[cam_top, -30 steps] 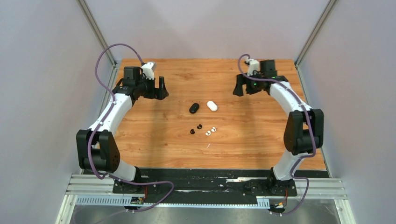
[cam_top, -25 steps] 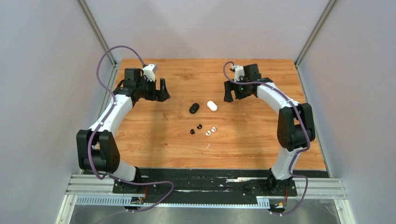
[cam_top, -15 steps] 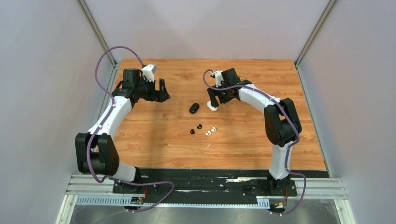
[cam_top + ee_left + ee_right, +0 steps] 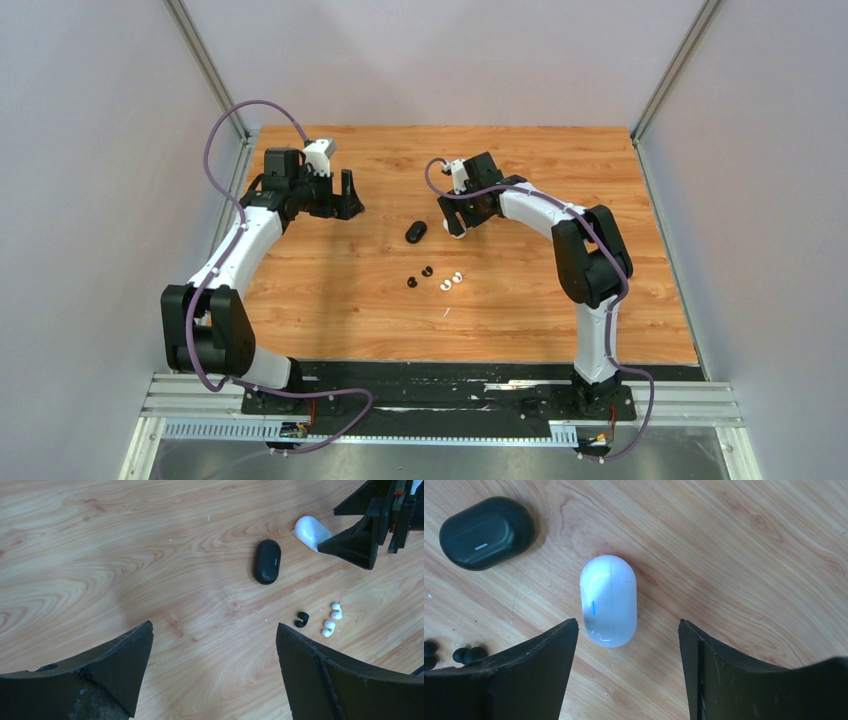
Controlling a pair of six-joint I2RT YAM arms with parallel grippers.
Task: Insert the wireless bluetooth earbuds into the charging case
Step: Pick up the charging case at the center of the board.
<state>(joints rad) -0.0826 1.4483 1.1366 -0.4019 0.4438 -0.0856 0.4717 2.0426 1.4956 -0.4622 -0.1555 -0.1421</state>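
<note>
A white pill-shaped glossy plastic case lies flat on the light wood-grain worktop, closed, with a short blue mark on its top. Its near end sits between the two black fingers of the right tool, which stand wide apart, and it is closer to the left finger. To the left and slightly farther off lies a black pill-shaped plastic case, also closed, with a pale bar on its lid. Small black rounded earbuds show at the near left edge, partly hidden by the left finger.
</note>
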